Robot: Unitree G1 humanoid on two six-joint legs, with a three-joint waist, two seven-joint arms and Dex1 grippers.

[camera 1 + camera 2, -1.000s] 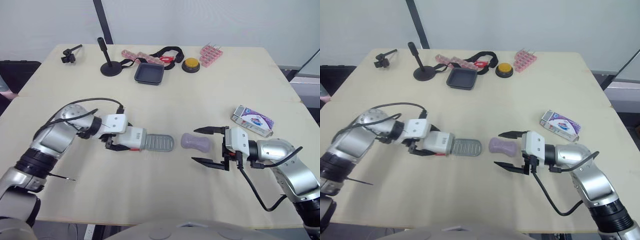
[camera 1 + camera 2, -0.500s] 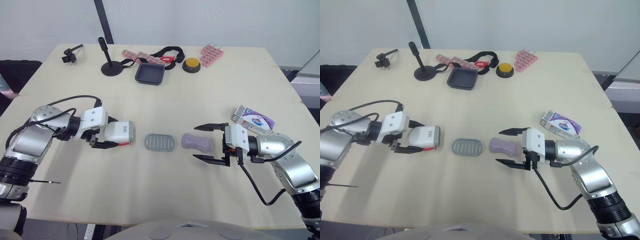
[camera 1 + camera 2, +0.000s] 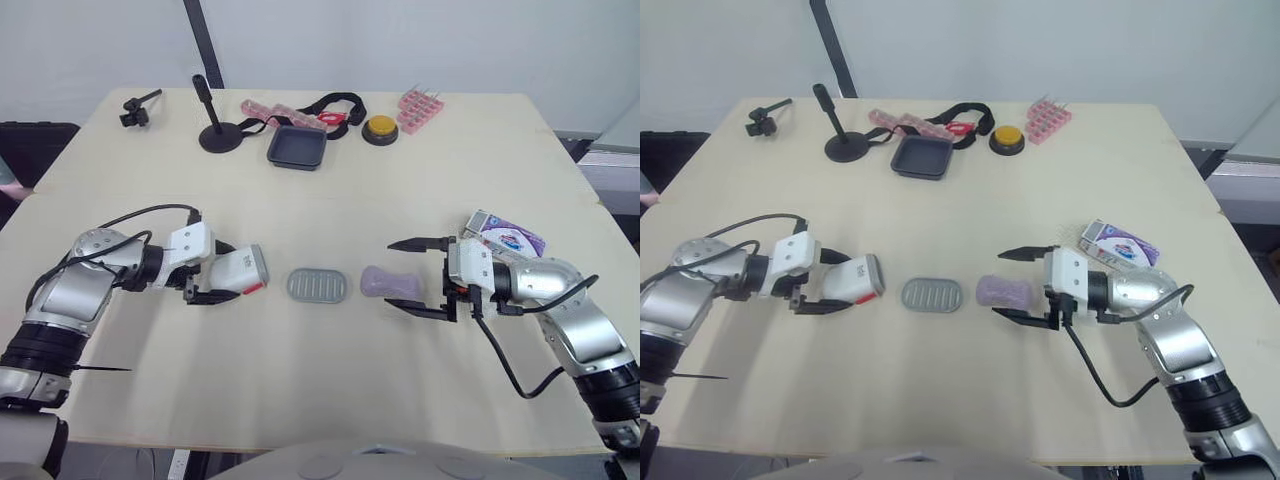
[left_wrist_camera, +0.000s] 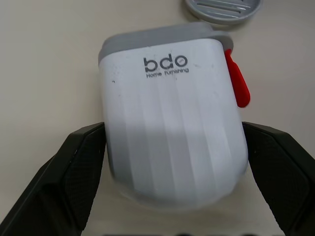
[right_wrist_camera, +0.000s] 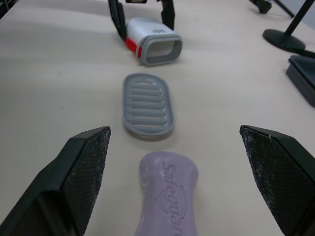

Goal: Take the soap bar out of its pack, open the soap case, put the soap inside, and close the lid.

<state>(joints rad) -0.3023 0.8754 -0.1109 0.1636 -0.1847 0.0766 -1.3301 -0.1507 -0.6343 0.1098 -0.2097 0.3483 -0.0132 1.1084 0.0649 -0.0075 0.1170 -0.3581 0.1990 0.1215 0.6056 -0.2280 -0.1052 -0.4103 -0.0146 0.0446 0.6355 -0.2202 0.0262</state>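
**Soap bare on the worktop, case gripped at left**

The lilac soap bar point(image 3: 390, 284), waisted and embossed with lettering, lies right of the middle of the worktop point(image 3: 320, 210). It sits untouched between the wide-spread fingers of the right gripper point(image 3: 391, 275). A grey ribbed tray point(image 3: 316, 285) lies between it and the white soap case point(image 3: 240, 271), which the left gripper point(image 3: 226, 273) clamps by its sides. The soap pack point(image 3: 505, 236) rests near the right edge. A black dish point(image 3: 298, 146) and a yellow button point(image 3: 381, 127) line the far edge.

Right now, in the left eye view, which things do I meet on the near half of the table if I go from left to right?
white soap case → grey ribbed tray → purple soap bar → soap pack
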